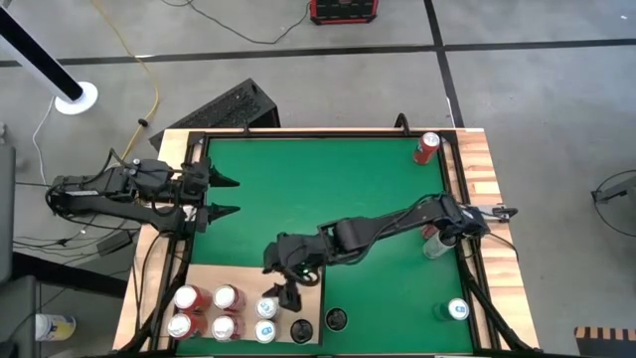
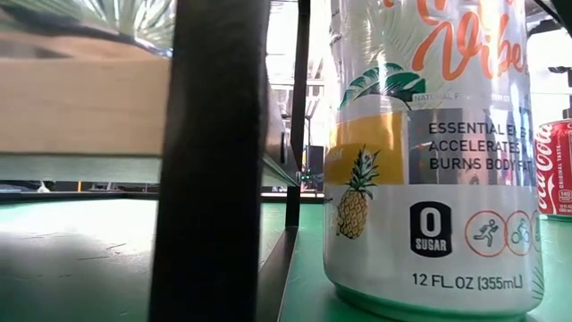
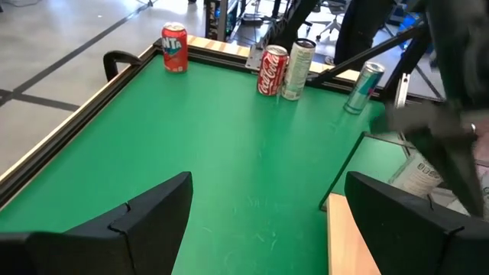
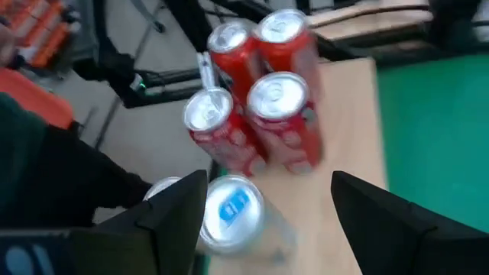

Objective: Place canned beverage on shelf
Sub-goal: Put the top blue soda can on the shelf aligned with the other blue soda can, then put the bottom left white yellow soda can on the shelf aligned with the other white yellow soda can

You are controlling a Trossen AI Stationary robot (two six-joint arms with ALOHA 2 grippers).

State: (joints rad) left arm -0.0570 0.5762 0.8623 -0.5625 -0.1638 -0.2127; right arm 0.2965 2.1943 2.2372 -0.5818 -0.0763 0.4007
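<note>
Item: shelf, pale wooden board lying flat at the near left corner of the green mat. Holds four red cans upright in a tight two-by-two block at its near left, with two blue-topped cans beside them to the right. Packing them close likely keeps room for more.

Item: blue-topped can, the canned beverage. Stands upright on the shelf, long axis vertical, lid up, just right of the red block. It sits by the right gripper, whose jaws stand spread, not gripping it; whether the left finger touches its wall cannot be told. Judged as just set down and let go.

Item: left gripper, waiting at the far left edge of the mat, jaws apart, holding nothing.

Item: loose stock, upright: red can at the far right corner, a can at the near right, and silver can by the right edge. Judged still to be shelved.
</note>
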